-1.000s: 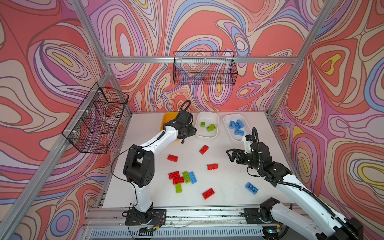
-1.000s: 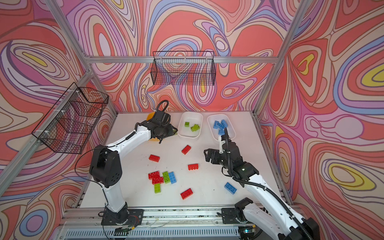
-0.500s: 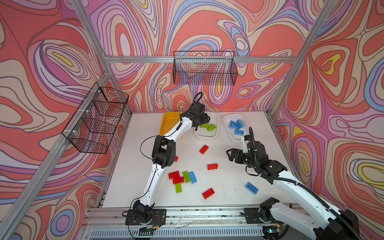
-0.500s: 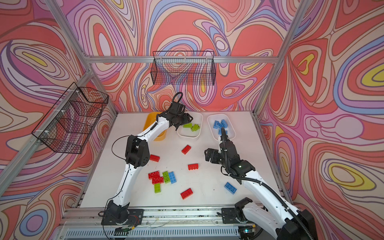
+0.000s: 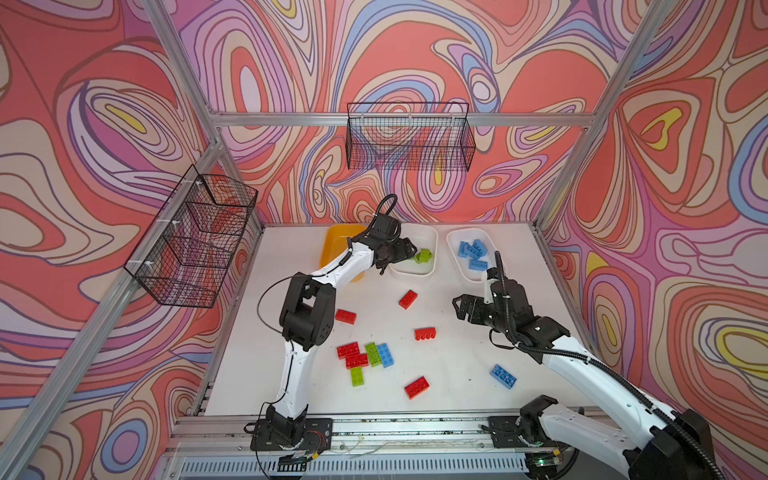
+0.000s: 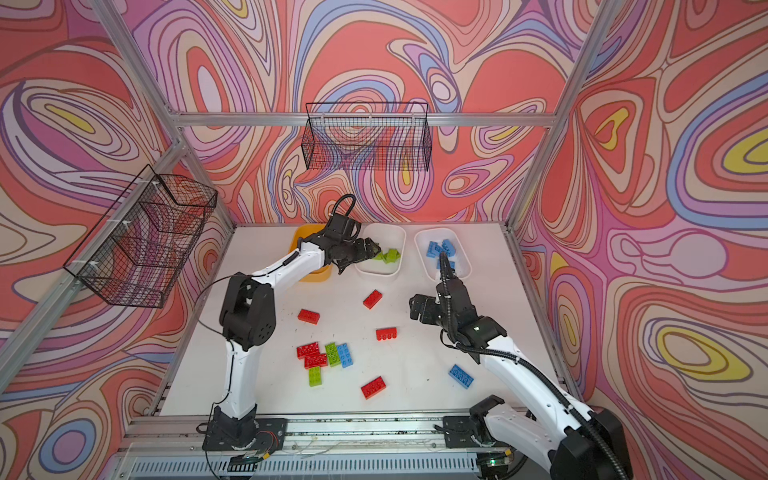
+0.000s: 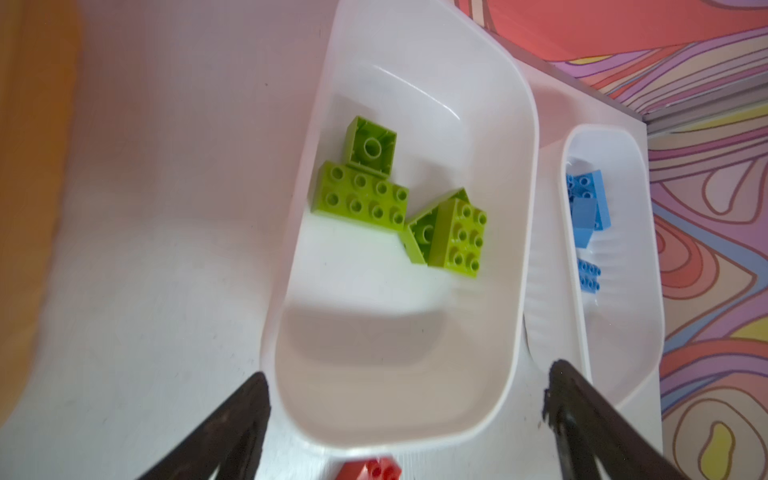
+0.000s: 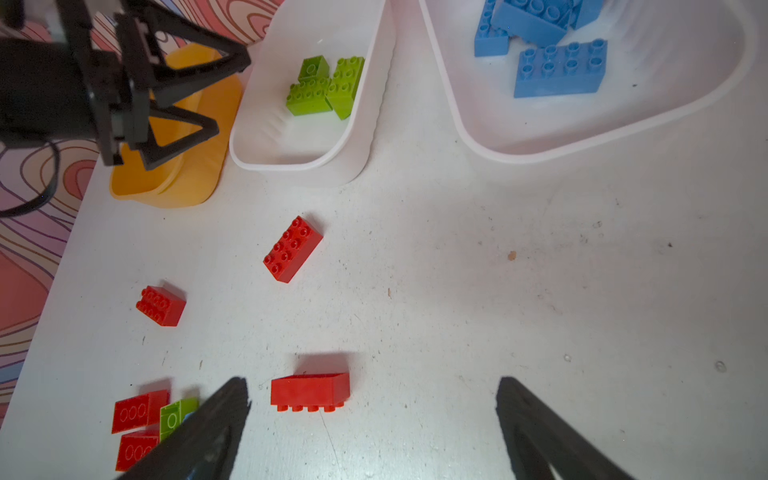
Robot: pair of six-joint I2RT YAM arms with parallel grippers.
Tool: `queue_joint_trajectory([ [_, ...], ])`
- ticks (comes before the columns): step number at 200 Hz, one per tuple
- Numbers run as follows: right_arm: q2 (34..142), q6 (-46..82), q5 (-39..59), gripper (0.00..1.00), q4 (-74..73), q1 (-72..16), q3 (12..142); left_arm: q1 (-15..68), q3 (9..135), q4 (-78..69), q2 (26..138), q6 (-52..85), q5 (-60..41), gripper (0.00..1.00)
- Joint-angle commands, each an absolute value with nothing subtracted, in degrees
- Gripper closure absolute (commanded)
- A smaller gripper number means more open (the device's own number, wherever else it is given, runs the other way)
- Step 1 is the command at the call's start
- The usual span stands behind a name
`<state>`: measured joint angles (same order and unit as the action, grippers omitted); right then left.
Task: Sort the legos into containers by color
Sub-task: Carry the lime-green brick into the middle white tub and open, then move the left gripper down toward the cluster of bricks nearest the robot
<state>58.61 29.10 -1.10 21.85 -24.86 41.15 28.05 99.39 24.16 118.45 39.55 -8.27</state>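
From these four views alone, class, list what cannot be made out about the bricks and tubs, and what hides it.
Yellow-orange tub contents: left arm covers part of it in both top views; left gripper fronts it in the right wrist view; blurred in the left wrist view.
Blue bricks count: pile cut off by the right wrist view's top edge.
Red brick: cut off by left wrist view's bottom edge.

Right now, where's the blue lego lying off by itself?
In both top views the blue lego lies flat on the table, front right, just beside the right arm, with a red lego to its left.
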Motion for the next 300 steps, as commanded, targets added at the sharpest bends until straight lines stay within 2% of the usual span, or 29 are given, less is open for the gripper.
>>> queue_joint_trajectory([
  [1,58.54,28.99,-0.3,0.02,21.53,-25.26,42.28,29.48,88.43,22.3,106.82,37.51,-3.08,0.12],
  [61,57.89,29.5,3.08,0.02,21.07,-25.4,41.75,38.62,56.68,29.01,79.57,40.07,7.93,0.2],
  [96,56.67,29.46,3.18,0.02,22.19,-25.58,41.92,47.18,45.57,34.34,66.25,48.92,13.59,0.28],
  [126,54.92,30.69,3.83,0.02,22.35,-25.72,41.05,53.44,38.63,37.62,59.67,57.25,16.13,0.31],
  [166,52.97,31.45,3.77,0.02,23.49,-25.92,40.1,57.9,33.45,37.13,58.89,62.77,15.2,0.37],
  [245,50.54,31.84,2.77,0.02,25.57,-25.91,39.73,58.1,30.94,39.31,60.71,65.76,18.93,0.49],
  [300,51.39,31.71,3.16,0.02,24.86,-25.93,39.73,57.21,30.37,37.49,64.01,65.08,19.41,0.49],
])
